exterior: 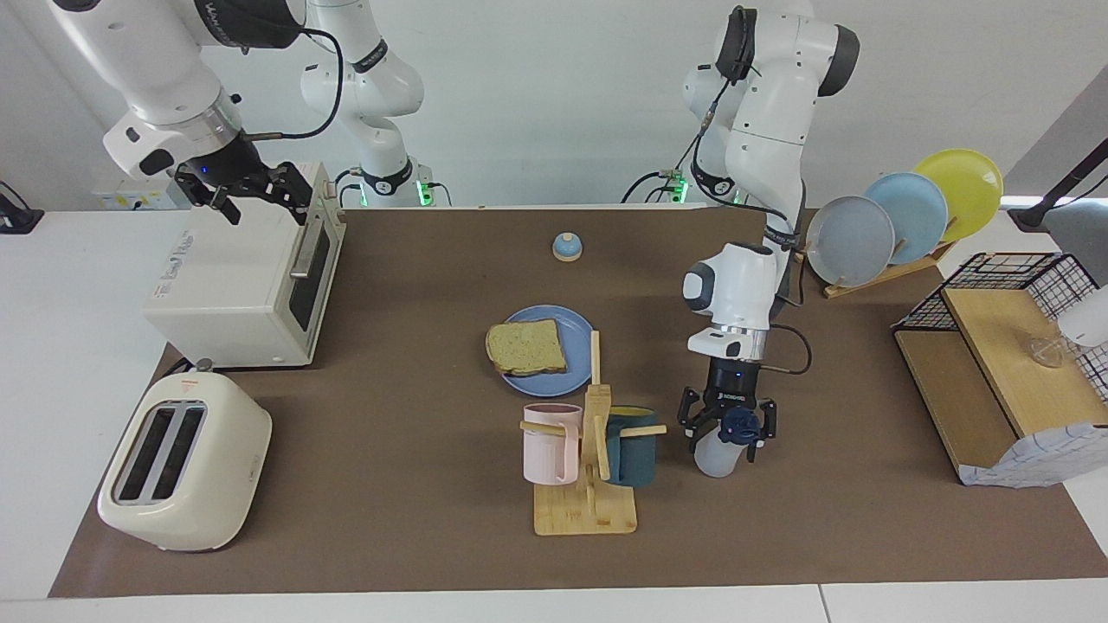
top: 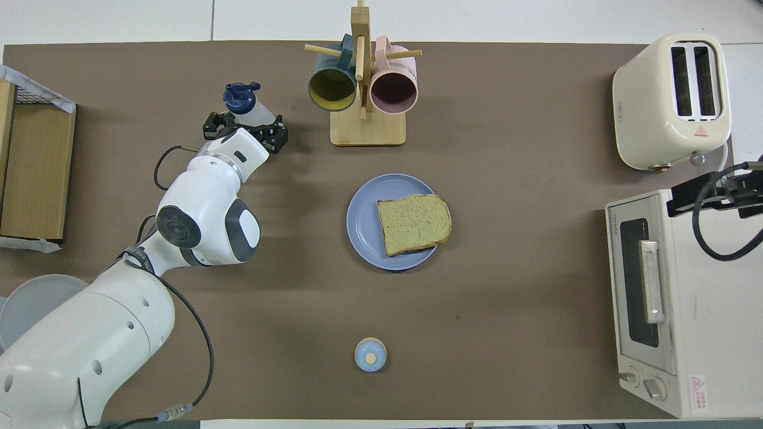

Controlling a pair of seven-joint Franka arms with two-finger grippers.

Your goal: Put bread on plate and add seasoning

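brown mat (exterior: pixel 415 536) over a white table, white wall at the robots' end.
toaster oven (exterior: pixel 247 277), cream, at the right arm's end; right gripper (exterior: pixel 251 192) waits above it, jaws spread wide, holding nothing.
toaster (exterior: pixel 183 463), cream, two slots, same end, farther from the robots than the oven.
wire basket with wooden shelf (exterior: pixel 995 363), at the left arm's end.
plate rack (exterior: pixel 905 216), near the left arm's base, with grey-blue, sky-blue and yellow plates.
mug tree (exterior: pixel 589 459), wooden, carrying a pink and a teal mug.
plate (exterior: pixel 571 329), periwinkle, mid-table, just nearer the robots than the mug tree.
bread (exterior: pixel 526 346), lying on the plate, overhanging its rim toward the right arm's end.
seasoning (exterior: pixel 720 446), upright on the mat beside the mug tree, toward the left arm's end.
left gripper (exterior: pixel 729 428), low beside the bottle, jaws parted to either side of its body.
bell (exterior: pixel 567 247), blue-domed, near the robots.
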